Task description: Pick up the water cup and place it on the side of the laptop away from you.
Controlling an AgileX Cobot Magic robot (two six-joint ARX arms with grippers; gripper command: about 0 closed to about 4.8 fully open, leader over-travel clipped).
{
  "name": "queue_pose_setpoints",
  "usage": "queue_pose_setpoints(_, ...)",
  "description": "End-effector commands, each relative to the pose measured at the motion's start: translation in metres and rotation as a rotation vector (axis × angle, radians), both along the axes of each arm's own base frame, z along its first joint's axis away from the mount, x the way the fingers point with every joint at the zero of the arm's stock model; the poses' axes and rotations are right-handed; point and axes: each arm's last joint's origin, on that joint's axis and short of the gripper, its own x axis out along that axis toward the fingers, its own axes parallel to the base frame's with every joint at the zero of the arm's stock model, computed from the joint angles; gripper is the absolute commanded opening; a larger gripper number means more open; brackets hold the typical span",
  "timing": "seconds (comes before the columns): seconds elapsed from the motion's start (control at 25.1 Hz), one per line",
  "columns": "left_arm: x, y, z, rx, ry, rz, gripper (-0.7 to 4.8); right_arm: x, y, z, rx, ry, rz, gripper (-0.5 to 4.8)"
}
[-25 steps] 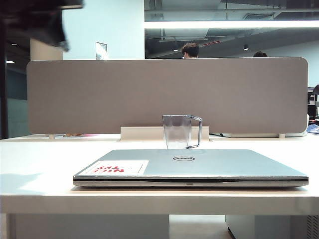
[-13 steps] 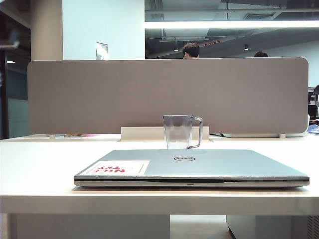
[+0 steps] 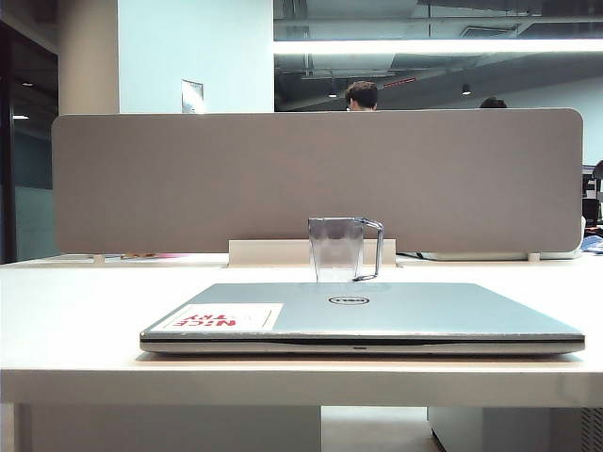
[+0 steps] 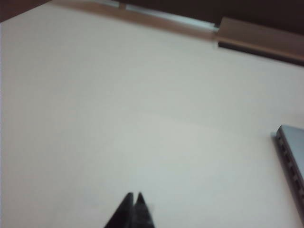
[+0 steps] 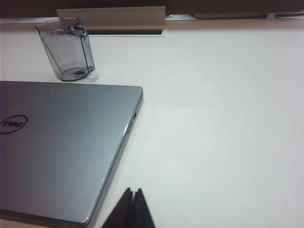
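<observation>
In the exterior view we see the clear grey-tinted faceted water cup (image 3: 335, 249) upright at frame centre, behind the closed silver-grey Dell laptop (image 3: 377, 315) on the pale tabletop (image 3: 75, 311). Left wrist view: left gripper (image 4: 134, 199) pressed together above bare tabletop. Right wrist view: right gripper (image 5: 132, 194) pressed together beside the laptop's edge, cup at upper left.

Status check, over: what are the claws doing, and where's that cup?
Left gripper shut, right gripper shut, both empty over table. Water cup upright behind closed laptop. Nothing blocking.
</observation>
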Motion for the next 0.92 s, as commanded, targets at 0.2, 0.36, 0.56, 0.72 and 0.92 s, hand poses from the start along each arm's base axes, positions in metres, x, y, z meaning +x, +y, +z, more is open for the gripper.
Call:
queue_pose_setpoints(0.2,-0.006,0.003,-0.009,-0.007,-0.067,-0.027,-0.06,0.0,0.0,0.0,-0.001,-0.007,-0.002,-0.08)
queue_pose_setpoints(0.36,-0.01,0.004,-0.009,0.019,-0.093,-0.029,-0.06,0.0,0.0,0.0,-0.001,-0.007,-0.002,-0.08)
queue_pose_setpoints(0.56,-0.014,0.004,-0.002,0.035,-0.189,-0.038,-0.06,0.0,0.0,0.0,-0.001,-0.006,-0.002,-0.08)
queue_pose_setpoints(0.72,-0.014,0.002,-0.001,0.031,-0.192,-0.086,-0.06,0.0,0.0,0.0,-0.001,-0.007,-0.002,-0.08)
queue_pose_setpoints(0.92,-0.014,0.001,-0.001,0.069,-0.196,-0.123,-0.06,0.0,0.0,0.0,-0.001,-0.007,-0.002,-0.08)
